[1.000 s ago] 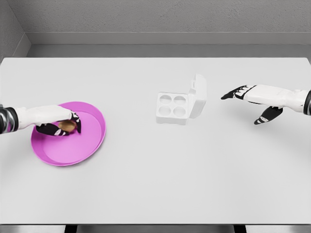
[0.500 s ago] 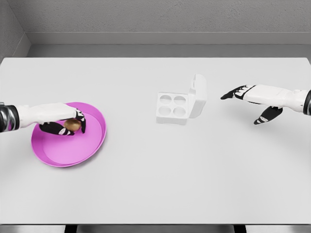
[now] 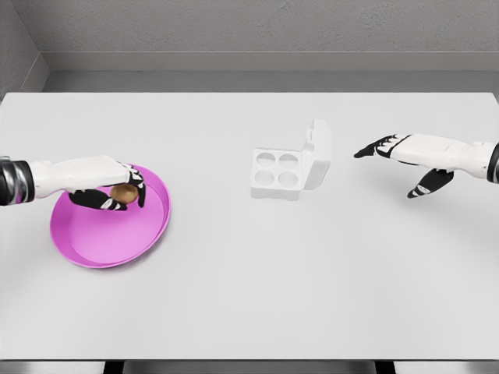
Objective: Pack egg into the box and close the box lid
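A brown egg [image 3: 122,192] is held in my left hand [image 3: 117,192], fingers curled around it, lifted a little above the magenta plate [image 3: 109,234] at the table's left. The white egg box [image 3: 277,173] stands in the middle with its four cups empty and its lid [image 3: 318,153] standing upright on the right side. My right hand [image 3: 394,160] hovers open to the right of the box, fingers spread, apart from the lid.
The white table [image 3: 249,296] carries only the plate and the box. A grey wall runs along the far edge.
My left hand has risen and shifted right with the egg, lifting it off the plate's floor. The right hand has barely moved.
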`<action>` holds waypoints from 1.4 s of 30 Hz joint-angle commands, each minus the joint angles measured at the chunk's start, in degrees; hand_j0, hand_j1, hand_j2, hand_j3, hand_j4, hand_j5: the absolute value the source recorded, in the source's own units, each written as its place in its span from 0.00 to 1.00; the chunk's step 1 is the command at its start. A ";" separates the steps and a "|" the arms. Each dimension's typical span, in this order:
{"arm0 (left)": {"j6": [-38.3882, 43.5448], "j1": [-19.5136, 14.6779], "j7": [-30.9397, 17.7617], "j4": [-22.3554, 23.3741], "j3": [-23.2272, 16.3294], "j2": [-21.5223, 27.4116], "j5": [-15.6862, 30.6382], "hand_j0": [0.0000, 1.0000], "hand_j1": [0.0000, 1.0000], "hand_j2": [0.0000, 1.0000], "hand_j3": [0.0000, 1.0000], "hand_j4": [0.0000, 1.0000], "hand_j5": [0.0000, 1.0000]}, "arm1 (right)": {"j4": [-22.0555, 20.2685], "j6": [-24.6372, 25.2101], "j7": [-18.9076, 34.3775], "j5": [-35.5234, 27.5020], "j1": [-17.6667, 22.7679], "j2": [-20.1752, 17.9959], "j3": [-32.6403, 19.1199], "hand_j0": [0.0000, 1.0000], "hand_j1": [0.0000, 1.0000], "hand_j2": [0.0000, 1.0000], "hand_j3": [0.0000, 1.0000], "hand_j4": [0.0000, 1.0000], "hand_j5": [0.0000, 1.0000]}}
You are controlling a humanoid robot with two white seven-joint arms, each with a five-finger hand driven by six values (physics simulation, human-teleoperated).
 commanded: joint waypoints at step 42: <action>-0.44 -3.08 0.04 -3.78 -0.52 -4.52 -0.02 0.41 0.41 0.41 0.41 0.41 0.41 | -0.19 0.15 -0.02 -0.36 0.00 1.17 -0.12 1.00 1.00 1.00 1.00 1.00 1.00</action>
